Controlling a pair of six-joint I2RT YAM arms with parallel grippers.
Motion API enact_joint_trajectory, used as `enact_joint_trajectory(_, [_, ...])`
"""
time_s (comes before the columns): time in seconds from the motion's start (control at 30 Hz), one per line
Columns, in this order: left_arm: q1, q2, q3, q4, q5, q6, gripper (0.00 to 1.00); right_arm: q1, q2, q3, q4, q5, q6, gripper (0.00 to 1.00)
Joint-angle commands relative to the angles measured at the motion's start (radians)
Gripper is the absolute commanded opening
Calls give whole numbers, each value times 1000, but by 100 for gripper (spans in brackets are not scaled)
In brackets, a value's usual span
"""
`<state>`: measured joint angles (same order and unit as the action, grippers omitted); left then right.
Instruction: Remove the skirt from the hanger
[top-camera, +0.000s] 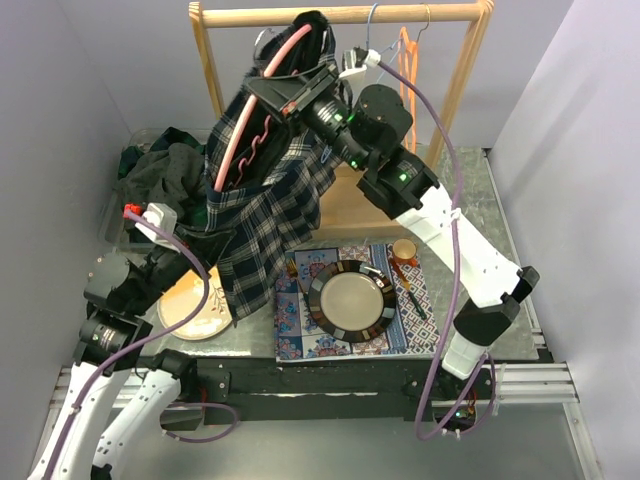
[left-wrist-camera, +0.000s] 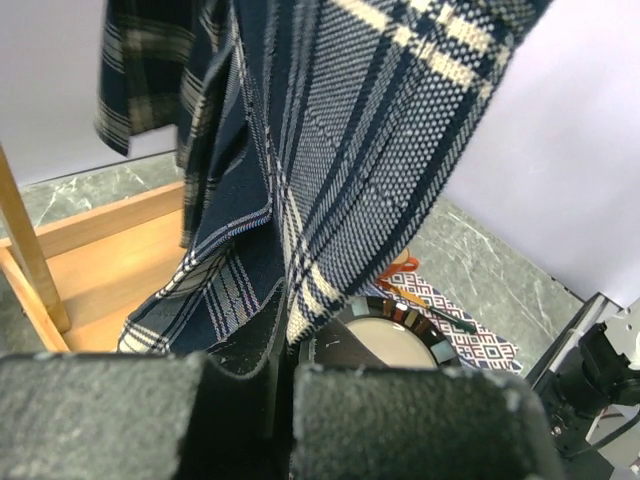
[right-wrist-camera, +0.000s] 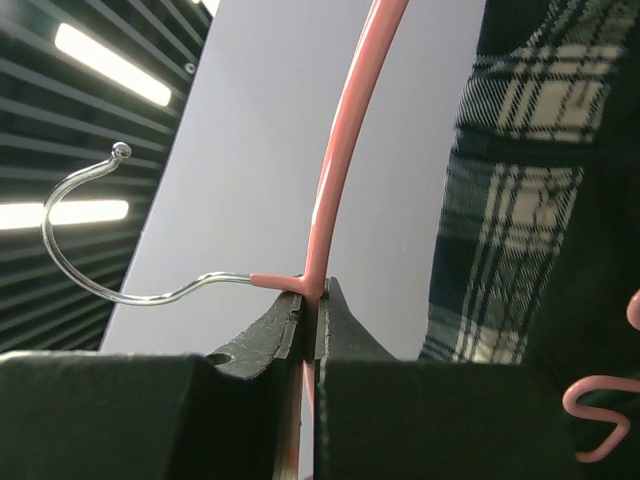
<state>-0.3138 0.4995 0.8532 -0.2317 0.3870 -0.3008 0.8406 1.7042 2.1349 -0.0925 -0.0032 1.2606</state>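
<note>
The right fingers (right-wrist-camera: 345, 335) are clamped on the pink hanger (right-wrist-camera: 337, 170) just below its wire hook, holding it up in front of the wooden rack (top-camera: 350, 14). The plaid skirt (top-camera: 265, 215) hangs on the hanger and drapes down toward the counter (top-camera: 480, 210). The left fingers (left-wrist-camera: 400, 420) are pinched together on the skirt's side near the hanger's lower end, with cloth caught between them. Near the hem, a plate (top-camera: 350, 303) sits on a patterned mat (top-camera: 295, 335).
</note>
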Motion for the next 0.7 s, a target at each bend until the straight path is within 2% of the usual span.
enact_joint_trajectory(0.0, [1, -30, -9, -92, -40, -14, 1, -84, -28, 138, 162, 8, 118, 0])
enact_joint_trajectory(0.1, [1, -52, -10, -104, -132, -24, 1, -113, -43, 149, 174, 6, 115, 0])
enact_joint_trajectory(0.2, [2, -56, 6, -113, -269, -41, 1, -149, -46, 155, 168, -90, 167, 0])
enact_joint_trajectory(0.37, [2, -85, 38, -139, -541, -109, 1, -161, -81, 53, 235, -211, 236, 0])
enact_joint_trajectory(0.47, [1, -92, 60, -149, -592, -133, 1, -169, -101, 11, 283, -242, 269, 0])
enact_joint_trajectory(0.57, [1, -99, 63, -156, -664, -167, 1, -169, -89, 69, 235, -247, 275, 0])
enact_joint_trajectory(0.6, [2, -99, 70, -172, -745, -179, 1, -169, -72, 86, 237, -256, 283, 0])
enact_joint_trajectory(0.67, [1, -90, 87, -199, -798, -189, 1, -170, -63, 108, 244, -294, 302, 0])
